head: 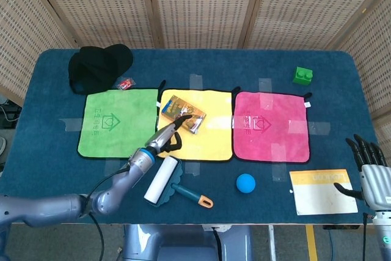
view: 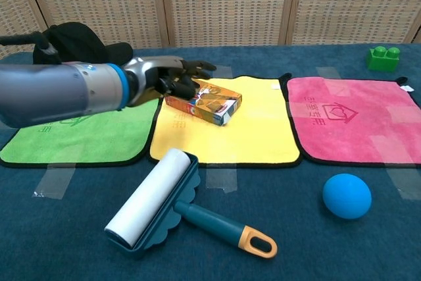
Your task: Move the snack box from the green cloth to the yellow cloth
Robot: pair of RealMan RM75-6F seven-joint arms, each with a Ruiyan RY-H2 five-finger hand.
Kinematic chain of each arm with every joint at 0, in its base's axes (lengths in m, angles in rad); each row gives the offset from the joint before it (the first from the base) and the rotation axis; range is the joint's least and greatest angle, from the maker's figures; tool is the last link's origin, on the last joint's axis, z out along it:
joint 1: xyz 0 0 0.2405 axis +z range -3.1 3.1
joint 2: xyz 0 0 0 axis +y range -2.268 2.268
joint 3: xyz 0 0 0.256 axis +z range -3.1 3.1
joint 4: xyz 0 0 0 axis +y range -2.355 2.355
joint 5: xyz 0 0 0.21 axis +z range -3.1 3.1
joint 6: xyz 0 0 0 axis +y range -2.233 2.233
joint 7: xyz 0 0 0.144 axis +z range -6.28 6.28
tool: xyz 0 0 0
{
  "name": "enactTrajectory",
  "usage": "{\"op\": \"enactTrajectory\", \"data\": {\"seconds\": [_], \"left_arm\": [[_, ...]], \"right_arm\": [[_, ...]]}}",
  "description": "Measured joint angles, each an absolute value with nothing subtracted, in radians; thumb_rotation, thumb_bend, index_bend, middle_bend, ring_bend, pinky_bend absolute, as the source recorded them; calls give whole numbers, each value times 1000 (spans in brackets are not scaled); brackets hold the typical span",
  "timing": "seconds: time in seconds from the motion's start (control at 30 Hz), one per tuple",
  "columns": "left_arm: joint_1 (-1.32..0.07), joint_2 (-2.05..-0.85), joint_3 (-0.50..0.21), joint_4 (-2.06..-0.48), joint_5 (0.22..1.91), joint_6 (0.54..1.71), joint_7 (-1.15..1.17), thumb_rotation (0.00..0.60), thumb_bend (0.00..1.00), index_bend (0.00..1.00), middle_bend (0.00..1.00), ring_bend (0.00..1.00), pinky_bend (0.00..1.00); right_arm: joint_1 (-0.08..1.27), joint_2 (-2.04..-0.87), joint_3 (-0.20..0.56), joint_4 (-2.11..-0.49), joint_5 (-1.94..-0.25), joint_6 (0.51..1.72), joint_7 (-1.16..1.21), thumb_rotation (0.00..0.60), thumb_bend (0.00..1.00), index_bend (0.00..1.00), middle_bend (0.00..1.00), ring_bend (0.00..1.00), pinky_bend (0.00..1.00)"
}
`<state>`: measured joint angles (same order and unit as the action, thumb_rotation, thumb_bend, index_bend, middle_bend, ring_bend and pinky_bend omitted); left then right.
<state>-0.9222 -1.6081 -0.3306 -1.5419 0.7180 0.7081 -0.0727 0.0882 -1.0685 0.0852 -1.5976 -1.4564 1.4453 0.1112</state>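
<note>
The snack box [head: 183, 113] [view: 204, 101] lies flat on the upper left part of the yellow cloth [head: 208, 139] [view: 250, 133]. The green cloth [head: 113, 121] [view: 85, 137] to its left is bare. My left hand [head: 170, 131] [view: 168, 77] hovers at the box's left end with its fingers stretched out over it; no grip on the box shows. My right hand [head: 372, 172] hangs off the table's right edge, fingers apart and holding nothing; only the head view shows it.
A lint roller [head: 164, 178] [view: 154, 199] lies in front of the yellow cloth, to the right of my left forearm. A blue ball [head: 245, 183] [view: 346, 195], pink cloth [head: 270, 125], yellow card [head: 321, 191], green brick [head: 302, 76] and black cap [head: 98, 65] are also on the table.
</note>
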Motion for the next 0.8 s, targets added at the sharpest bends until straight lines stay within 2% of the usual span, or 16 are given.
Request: {"op": "enactTrajectory", "data": {"seconds": [0.03,0.1,0.17,0.23,0.27,0.47,0.8], "left_arm": [[-908,-1583,-325,-1563,742,721,-70,600,921,0,0,0,0],[-873,-1519,-309,-1604,805,765,-57,600,664,0,0,0,0],[-836,-1455,-289,-1631,871,830,-32,600,273,0,0,0,0],[-801,-1404,-269,-1652,920,894,-3,600,62,0,0,0,0],[-776,-1370,-254,-1664,947,937,20,600,10,0,0,0,0],[-628,-1211,-171,-1700,1049,1146,119,600,0,0,0,0,0],[-374,-1110,-48,-1704,1150,1413,152,600,0,0,0,0,0]], "right_arm": [[87,-1068,84,-1598,-1458,1447,111,600,0,0,0,0,0],[87,-1069,83,-1599,-1462,1448,109,600,0,0,0,0,0],[86,-1070,80,-1600,-1467,1449,105,600,0,0,0,0,0],[86,-1071,79,-1603,-1471,1451,100,600,0,0,0,0,0],[86,-1071,78,-1604,-1472,1451,98,600,0,0,0,0,0],[86,-1075,75,-1613,-1484,1458,79,600,0,0,0,0,0],[86,-1082,77,-1610,-1487,1467,63,600,0,0,0,0,0]]}}
